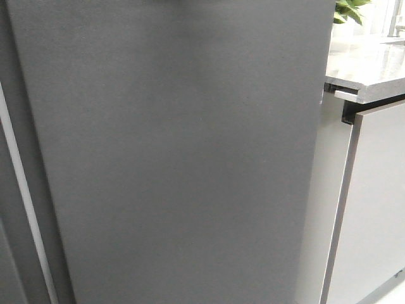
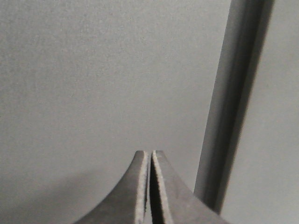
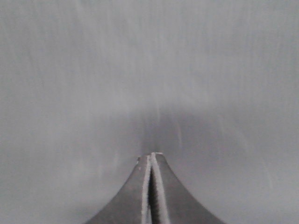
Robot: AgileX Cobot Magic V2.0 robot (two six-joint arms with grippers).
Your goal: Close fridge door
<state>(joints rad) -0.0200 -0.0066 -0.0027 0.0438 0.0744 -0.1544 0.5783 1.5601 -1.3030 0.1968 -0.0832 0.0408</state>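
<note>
The fridge door [image 1: 177,158] is a tall matte dark-grey slab that fills most of the front view, outer face toward me; its inner lining and bins are hidden. Neither gripper shows in the front view. My left gripper [image 2: 150,153] is shut and empty, its tips just off a flat grey face [image 2: 93,84] beside a dark upright seam [image 2: 231,107]. My right gripper [image 3: 152,155] is shut and empty, its tips at or very near a plain grey surface [image 3: 149,70] with a shadow round them; I cannot tell whether they touch.
A thin white strip [image 1: 25,202] runs down the door's left edge, with another dark-grey panel [image 1: 9,253] beyond it. To the right are light-grey glossy cabinet fronts [image 1: 373,209], a speckled counter [image 1: 367,63] and a green plant [image 1: 348,9].
</note>
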